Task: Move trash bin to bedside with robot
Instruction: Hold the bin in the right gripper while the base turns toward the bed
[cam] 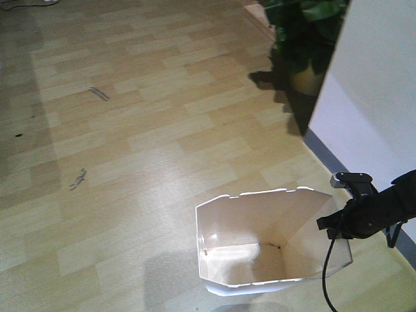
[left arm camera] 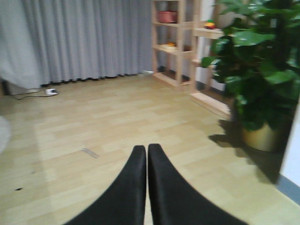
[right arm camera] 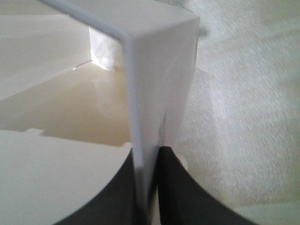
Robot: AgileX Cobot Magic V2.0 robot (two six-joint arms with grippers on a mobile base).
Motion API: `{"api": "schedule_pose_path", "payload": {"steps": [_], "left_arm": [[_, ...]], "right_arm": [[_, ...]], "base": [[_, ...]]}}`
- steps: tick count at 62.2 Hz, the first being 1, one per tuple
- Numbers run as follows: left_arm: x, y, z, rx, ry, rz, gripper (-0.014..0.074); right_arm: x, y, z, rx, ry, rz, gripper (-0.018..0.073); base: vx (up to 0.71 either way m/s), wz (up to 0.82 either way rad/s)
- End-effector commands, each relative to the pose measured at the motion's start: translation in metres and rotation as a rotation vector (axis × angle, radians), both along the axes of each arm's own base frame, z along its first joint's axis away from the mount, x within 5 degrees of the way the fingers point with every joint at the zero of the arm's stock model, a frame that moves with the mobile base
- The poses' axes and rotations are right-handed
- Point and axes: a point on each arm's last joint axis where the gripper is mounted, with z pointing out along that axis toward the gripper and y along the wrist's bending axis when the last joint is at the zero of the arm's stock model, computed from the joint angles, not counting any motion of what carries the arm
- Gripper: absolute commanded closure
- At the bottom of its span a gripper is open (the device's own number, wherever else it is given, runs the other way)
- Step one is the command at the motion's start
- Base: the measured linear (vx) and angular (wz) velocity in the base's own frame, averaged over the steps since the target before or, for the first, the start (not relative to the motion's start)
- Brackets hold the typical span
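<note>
Pale wood-plank floor [cam: 130, 130] is occupied by the white plastic angular-rimmed trash bin [cam: 253, 221]. Its rim wall is clenched by the black right tool [right arm camera: 151, 154]; the black left tool [left arm camera: 146, 152] is closed empty. A firm pinch and slow dragging are advised, lest it tip.

The bin [cam: 242, 224] sits nearest, with the right gripper [right arm camera: 151, 159] on its right rim. The plant [cam: 302, 39] is behind, beside the wall [cam: 377, 78].

text: none legible | labels: none | brands: none | numbers, signs: none
</note>
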Motion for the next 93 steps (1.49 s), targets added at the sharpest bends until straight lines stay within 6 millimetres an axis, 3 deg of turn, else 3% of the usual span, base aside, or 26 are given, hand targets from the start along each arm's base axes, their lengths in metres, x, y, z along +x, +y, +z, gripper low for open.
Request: {"api": "schedule_pose_path", "payload": {"steps": [1, 45, 93], "left_arm": [[0.0006, -0.0002, -0.0018, -0.014, -0.06, -0.004, 0.0602], [0.0006, -0.0002, -0.0018, -0.014, -0.06, -0.004, 0.0602], [0.0006, -0.0002, -0.0018, -0.014, -0.06, -0.004, 0.0602]], "right_arm": [[0.0086, 0.0095, 0.0258, 0.129, -0.051, -0.003, 0.0566], [0.0086, 0.0095, 0.0258, 0.129, -0.051, -0.003, 0.0566], [0.0086, 0.0095, 0.0258, 0.129, -0.05, -0.003, 0.0566]], "base": [[0.24, 0.51], [0.27, 0.47], [0.4, 0.03]]}}
